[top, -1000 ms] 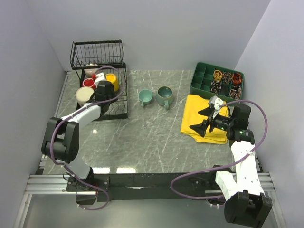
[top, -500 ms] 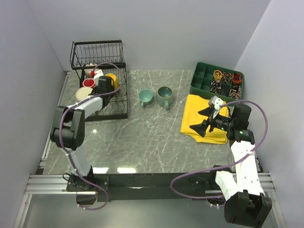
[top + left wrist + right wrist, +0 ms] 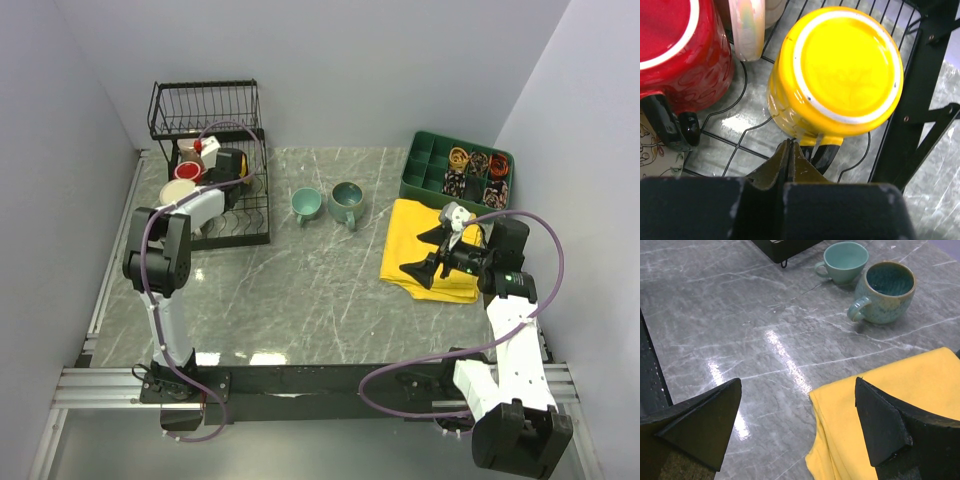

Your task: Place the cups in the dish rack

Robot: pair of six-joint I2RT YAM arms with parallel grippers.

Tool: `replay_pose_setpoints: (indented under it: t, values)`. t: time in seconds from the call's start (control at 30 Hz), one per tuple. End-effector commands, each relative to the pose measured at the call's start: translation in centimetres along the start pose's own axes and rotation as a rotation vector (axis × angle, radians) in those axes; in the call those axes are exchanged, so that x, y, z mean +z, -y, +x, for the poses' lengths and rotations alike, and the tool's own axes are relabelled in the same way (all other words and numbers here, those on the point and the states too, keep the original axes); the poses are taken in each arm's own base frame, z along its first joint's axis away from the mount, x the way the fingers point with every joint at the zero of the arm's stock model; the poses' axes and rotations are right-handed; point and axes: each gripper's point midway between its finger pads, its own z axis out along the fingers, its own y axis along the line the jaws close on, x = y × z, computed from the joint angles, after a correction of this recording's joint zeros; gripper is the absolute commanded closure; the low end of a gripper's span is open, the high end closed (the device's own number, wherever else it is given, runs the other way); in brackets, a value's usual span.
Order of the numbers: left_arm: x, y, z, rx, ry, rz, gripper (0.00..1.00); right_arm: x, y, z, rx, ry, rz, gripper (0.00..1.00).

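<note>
No readable text or labels anywhere

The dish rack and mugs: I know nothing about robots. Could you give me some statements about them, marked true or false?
1. The yellow mug sits upside down in the dish rack. True.
2. The left gripper grips the yellow mug's handle. False: its jaws are shut on nothing, next to the handle.
3. The smaller teal mug and the larger teal mug stand on the table, outside the rack. True.
4. The right gripper is shut on the yellow cloth. False: it is open, above the cloth's edge.
5. The red mug lies on the cloth. False: it is in the rack beside the yellow mug.
</note>
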Motion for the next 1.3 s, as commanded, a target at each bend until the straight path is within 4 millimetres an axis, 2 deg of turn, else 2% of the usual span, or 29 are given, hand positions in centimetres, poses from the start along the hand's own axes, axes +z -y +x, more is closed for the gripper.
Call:
replay_pose_setpoints:
  t: [0.0,0.07,0.1,0.17,0.2,0.23,0.5,0.53,0.6,0.63,0.7,0.73,0.8,0.83,0.9,0.93,1.0,1.03,1.07,1.1,1.13,1.2,1.23,1.27]
  values:
    - [0.9,1.4,-0.9,-0.007,0.008,0.033,0.98,-0.3,0.2,-1.8,-0.053,0.026,-0.008,0.00]
    - [0.7,1.7,-1.5,-0.044,0.025,0.042,0.98,-0.3,0.2,-1.8,-0.055,0.025,-0.008,0.00]
    - [0.6,1.3,-1.1,-0.050,0.021,0.035,0.99,-0.3,0.3,-1.8,-0.056,0.025,-0.005,0.00]
    - [0.1,1.8,-2.4,-0.104,0.068,0.057,0.99,-0.3,0.2,-1.8,-0.057,0.026,-0.008,0.00]
    - [0.0,1.3,-1.9,-0.110,0.072,0.050,0.99,-0.3,0.2,-1.8,-0.056,0.025,-0.008,0.00]
    - [-0.5,1.5,-2.6,-0.127,0.092,0.067,0.99,-0.3,0.2,-1.8,-0.057,0.026,-0.008,0.00]
    - [-1.2,1.5,-2.6,-0.170,0.102,0.101,0.99,-0.3,0.1,-1.8,-0.060,0.025,-0.012,0.00]
    - [-1.8,2.0,-3.3,-0.182,0.121,0.127,0.99,-0.3,0.1,-1.8,-0.063,0.025,-0.010,0.00]
    - [-2.2,1.8,-3.1,-0.179,0.122,0.139,0.99,-0.3,0.1,-1.8,-0.063,0.024,-0.011,0.00]
    - [-2.8,2.2,-4.0,-0.186,0.140,0.168,0.99,-0.4,0.1,-1.9,-0.067,0.025,-0.010,0.00]
    - [-3.4,1.9,-4.0,-0.173,0.144,0.180,0.98,-0.3,0.0,-1.8,-0.065,0.025,-0.014,0.00]
    - [-4.3,2.3,-5.0,-0.178,0.165,0.208,0.96,-0.3,0.0,-1.7,-0.064,0.023,-0.015,0.00]
    - [-5.1,2.5,-4.8,-0.159,0.155,0.240,0.94,-0.3,0.1,-1.8,-0.065,0.024,-0.014,0.00]
    - [-6.1,2.8,-5.7,-0.158,0.168,0.264,0.91,-0.3,0.1,-1.8,-0.068,0.023,-0.013,0.00]
    - [-7.2,3.0,-5.3,-0.134,0.151,0.303,0.87,-0.3,0.1,-1.7,-0.067,0.021,-0.013,0.00]
    - [-8.2,3.1,-6.0,-0.128,0.161,0.326,0.84,-0.3,0.1,-1.7,-0.065,0.021,-0.013,0.00]
    - [-9.3,3.0,-5.2,-0.084,0.135,0.363,0.77,-0.4,0.2,-1.7,-0.068,0.017,-0.006,0.00]
    - [-10.8,3.1,-6.1,-0.080,0.155,0.395,0.67,-0.4,0.3,-1.7,-0.070,0.016,-0.005,0.00]
    - [-11.2,2.4,-5.2,-0.048,0.144,0.399,0.62,-0.4,0.2,-1.6,-0.067,0.015,-0.005,0.00]
    - [-12.0,2.1,-5.3,-0.041,0.145,0.409,0.57,-0.4,0.3,-1.6,-0.068,0.014,-0.003,0.00]
    - [-13.8,2.1,-6.4,-0.046,0.176,0.436,0.44,-0.4,0.5,-1.5,-0.069,0.008,0.008,0.00]
    - [-14.9,0.8,-5.4,-0.006,0.164,0.434,0.34,-0.4,0.7,-1.3,-0.069,0.000,0.016,0.00]
    - [-16.6,0.4,-6.4,-0.009,0.193,0.451,0.26,-0.4,0.9,-1.2,-0.074,-0.009,0.028,0.00]
    - [-17.0,-0.4,-5.8,0.010,0.185,0.445,0.22,-0.4,1.0,-1.0,-0.065,-0.018,0.036,0.00]
